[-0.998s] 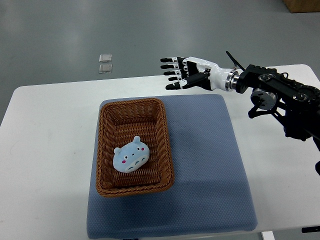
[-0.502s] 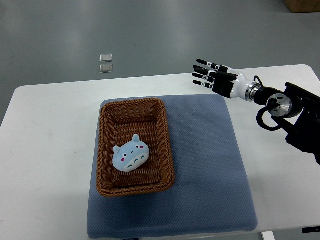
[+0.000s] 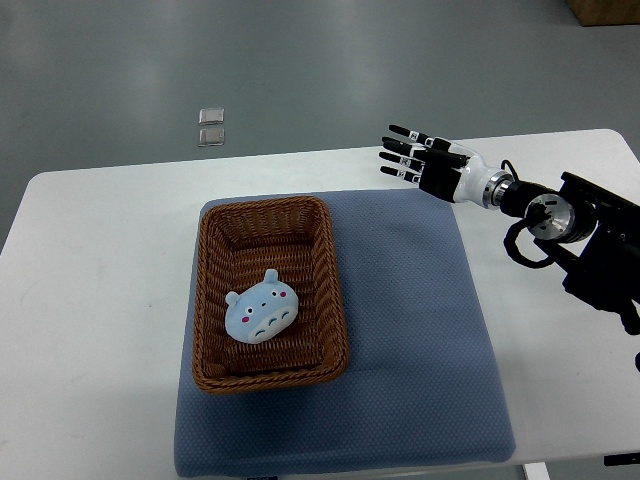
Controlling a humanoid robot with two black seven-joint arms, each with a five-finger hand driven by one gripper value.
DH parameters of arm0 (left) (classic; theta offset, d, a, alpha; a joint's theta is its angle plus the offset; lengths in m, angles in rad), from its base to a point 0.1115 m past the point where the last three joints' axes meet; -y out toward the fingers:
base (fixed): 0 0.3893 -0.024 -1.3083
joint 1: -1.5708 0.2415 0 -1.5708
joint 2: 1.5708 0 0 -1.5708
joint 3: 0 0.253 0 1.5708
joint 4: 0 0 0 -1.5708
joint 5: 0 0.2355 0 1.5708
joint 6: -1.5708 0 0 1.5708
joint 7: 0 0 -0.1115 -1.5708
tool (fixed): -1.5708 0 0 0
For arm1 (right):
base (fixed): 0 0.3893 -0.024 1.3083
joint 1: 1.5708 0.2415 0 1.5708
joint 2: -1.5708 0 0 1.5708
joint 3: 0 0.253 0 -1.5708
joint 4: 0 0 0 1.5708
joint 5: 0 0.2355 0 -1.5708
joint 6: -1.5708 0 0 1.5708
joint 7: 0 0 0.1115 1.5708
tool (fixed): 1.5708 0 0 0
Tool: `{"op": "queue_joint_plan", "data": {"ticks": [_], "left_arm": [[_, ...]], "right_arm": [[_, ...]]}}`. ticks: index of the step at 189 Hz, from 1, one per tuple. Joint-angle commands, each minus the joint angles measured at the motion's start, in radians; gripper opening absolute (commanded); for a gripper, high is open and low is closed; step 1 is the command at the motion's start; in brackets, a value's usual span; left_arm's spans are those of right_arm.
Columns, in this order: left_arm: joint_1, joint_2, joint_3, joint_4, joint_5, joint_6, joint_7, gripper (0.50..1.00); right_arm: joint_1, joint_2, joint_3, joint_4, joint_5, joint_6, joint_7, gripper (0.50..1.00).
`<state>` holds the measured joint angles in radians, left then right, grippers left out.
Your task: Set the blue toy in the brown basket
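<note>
A light blue plush toy (image 3: 261,309) with pink cheeks lies inside the brown wicker basket (image 3: 331,285), near its middle. The basket stands on the left half of a blue-grey mat (image 3: 410,330). My right hand (image 3: 408,159) hovers at the mat's far right corner, well away from the basket, with its fingers (image 3: 399,131) spread flat and holding nothing. Its black arm (image 3: 590,225) comes in from the right edge. No left arm shows.
The mat lies on a white table (image 3: 90,300). Two small clear squares (image 3: 210,126) sit on the grey floor beyond the table's far edge. A brown box corner (image 3: 605,10) shows at the top right.
The right hand has drawn back to the right and slightly toward the table, away from the basket, and turned flat. The toy and basket have not moved.
</note>
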<state>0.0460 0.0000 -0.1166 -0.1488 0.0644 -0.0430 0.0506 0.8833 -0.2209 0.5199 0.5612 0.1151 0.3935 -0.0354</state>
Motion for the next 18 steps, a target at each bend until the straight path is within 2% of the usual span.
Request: {"op": "queue_joint_plan", "data": {"ticks": [1,18], "left_arm": [[0.000,0.000,0.000,0.000,0.000,0.000,0.000,1.000],[0.000,0.000,0.000,0.000,0.000,0.000,0.000,1.000]], "right_arm": [[-0.003,0.000,0.000,0.000,-0.003,0.002,0.000,0.913],[-0.003,0.000,0.000,0.000,-0.005,0.002,0.000,0.913]]}}
